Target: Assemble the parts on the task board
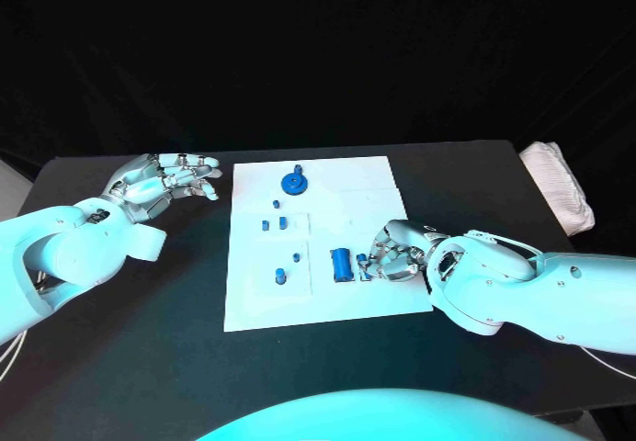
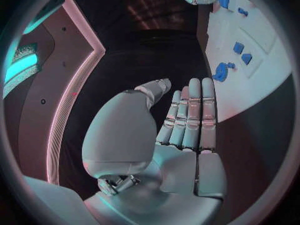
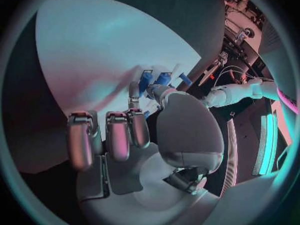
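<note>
From my seat the head view is dim all round: the black table and the backdrop beyond it swallow the light. The task board is the brightest surface, evenly lit from above and without glare. Cool cyan light falls on both arms, strongest on the near shells. The right hand throws only a faint, soft shadow onto the board beside it.

Both wrist views bend straight edges hard towards the rim, where the circle fades into a dark frame. In the right wrist view I see a soft pinkish shadow of the fingers on the board, and a glowing cyan strip in the room. In the left wrist view the left hand is softly lit against darkness.
</note>
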{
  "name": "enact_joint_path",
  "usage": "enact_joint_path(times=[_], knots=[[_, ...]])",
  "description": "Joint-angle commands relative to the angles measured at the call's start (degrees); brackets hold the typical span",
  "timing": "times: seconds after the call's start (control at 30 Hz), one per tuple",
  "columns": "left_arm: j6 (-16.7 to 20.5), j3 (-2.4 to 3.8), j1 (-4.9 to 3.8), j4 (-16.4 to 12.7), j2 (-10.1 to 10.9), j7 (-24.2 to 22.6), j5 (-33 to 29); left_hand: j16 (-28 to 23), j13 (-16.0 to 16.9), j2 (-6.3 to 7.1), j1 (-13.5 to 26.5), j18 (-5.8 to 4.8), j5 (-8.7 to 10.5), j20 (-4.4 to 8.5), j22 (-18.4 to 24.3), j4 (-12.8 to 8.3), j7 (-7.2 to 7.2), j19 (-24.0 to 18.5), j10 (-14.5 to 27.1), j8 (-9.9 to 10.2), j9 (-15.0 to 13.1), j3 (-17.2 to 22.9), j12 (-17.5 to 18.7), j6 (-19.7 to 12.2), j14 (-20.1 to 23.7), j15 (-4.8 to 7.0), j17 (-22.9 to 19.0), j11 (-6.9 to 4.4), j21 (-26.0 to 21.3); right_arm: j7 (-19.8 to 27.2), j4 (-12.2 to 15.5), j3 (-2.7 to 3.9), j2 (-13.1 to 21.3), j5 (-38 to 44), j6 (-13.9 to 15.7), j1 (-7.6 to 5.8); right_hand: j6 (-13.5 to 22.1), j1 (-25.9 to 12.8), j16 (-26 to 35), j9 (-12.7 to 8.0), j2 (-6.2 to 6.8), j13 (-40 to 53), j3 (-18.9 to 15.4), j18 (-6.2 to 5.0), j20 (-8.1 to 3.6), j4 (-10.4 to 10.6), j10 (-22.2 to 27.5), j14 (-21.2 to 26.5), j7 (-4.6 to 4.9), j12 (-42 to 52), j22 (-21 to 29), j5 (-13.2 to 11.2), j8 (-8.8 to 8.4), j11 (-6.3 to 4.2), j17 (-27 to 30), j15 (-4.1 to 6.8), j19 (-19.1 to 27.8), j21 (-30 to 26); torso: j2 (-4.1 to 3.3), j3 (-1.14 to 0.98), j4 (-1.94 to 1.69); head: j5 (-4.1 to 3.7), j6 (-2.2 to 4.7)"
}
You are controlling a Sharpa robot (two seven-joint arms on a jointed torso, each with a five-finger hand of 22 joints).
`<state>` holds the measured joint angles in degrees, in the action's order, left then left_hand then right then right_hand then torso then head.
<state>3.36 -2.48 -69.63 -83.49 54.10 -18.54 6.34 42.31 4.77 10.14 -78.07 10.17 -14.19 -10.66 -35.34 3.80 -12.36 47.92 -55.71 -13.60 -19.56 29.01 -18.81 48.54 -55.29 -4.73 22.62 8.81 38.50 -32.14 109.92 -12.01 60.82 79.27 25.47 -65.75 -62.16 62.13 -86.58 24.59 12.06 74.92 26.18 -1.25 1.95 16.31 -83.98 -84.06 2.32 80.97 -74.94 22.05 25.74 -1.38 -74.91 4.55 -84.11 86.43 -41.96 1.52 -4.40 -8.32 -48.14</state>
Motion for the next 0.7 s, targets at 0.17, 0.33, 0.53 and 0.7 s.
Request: enact_joint_path(times=[0.17, 0.33, 0.53, 0.7], knots=[[-0.8, 0.03, -0.02, -0.1, 0.0, -0.2, -0.3, -0.4, 0.0, 0.14, 0.2, 0.27, 0.27, -0.02, 0.0, 0.2, -0.2, 0.4, 0.1, 0.1, 0.1, 0.0, 0.2, -0.3, 0.0, -0.41, 0.1, 0.09, -0.2, 0.1, 0.0, 0.0, -0.1, 0.6, 0.2, 0.07, -0.3, -3.3, -0.2, 0.1, 0.3, 10.6, -1.7, 0.44, -0.44, 0.3, -3.3, -4.6, 0.16, -0.1, -14.0, -4.1, 0.5, -0.25, -8.5, 0.4, -4.3, -0.2, 0.03, 0.06, -0.09, -0.05, 0.01], [-0.8, 0.03, -0.02, -0.1, 0.0, -0.2, -0.3, -0.4, 0.0, 0.14, 0.2, 0.27, 0.27, -0.02, 0.0, 0.2, -0.2, 0.4, 0.1, 0.1, 0.1, 0.0, 0.2, -0.3, 0.0, -0.41, 0.1, 0.09, -0.2, 0.5, -0.1, 0.0, -0.1, 0.5, 0.7, 0.07, -0.1, -7.0, -0.1, 0.2, 0.48, 10.5, -5.5, 0.42, -0.49, 0.4, -3.3, -4.6, 0.11, -0.4, -14.0, -3.0, 0.79, -0.29, -8.4, 0.45, -4.2, -0.4, 0.0, 0.05, -0.08, 0.01, -0.03], [-0.8, 0.03, -0.02, -0.1, 0.0, -0.2, -0.3, -0.4, 0.0, 0.12, 0.3, 0.26, 0.27, -0.03, 0.1, 0.3, -0.21, 0.4, 0.2, 0.1, 0.1, 0.0, 0.1, -0.3, 0.0, -0.42, 0.1, 0.1, -0.3, 0.8, -0.3, 0.0, 0.1, 0.5, 0.7, 0.06, -0.1, -7.3, -0.1, 0.2, 0.48, 10.5, -5.9, 0.41, -0.49, 0.4, -3.3, -4.6, 0.09, -0.4, -13.9, -3.2, 0.83, -0.29, -8.4, 0.45, -4.2, -0.4, 0.02, 0.06, -0.03, -0.05, -0.06], [-0.8, 0.03, -0.02, -0.1, 0.1, -0.1, -0.3, -0.4, 0.0, 0.12, 0.3, 0.26, 0.27, -0.03, 0.1, 0.3, -0.21, 0.4, 0.2, 0.1, 0.1, 0.0, 0.1, -0.3, 0.0, -0.42, 0.1, 0.1, -0.3, 1.5, -0.2, 0.0, 0.8, 0.5, 0.6, 0.06, 0.3, -3.2, 0.0, 0.2, 0.46, 10.5, -6.4, 0.37, -0.53, -1.0, -3.2, -4.6, 0.1, -0.6, -13.9, -5.7, 0.94, -0.3, -8.3, 0.48, -4.1, -0.5, 0.02, 0.03, -0.04, 0.01, -0.12]])
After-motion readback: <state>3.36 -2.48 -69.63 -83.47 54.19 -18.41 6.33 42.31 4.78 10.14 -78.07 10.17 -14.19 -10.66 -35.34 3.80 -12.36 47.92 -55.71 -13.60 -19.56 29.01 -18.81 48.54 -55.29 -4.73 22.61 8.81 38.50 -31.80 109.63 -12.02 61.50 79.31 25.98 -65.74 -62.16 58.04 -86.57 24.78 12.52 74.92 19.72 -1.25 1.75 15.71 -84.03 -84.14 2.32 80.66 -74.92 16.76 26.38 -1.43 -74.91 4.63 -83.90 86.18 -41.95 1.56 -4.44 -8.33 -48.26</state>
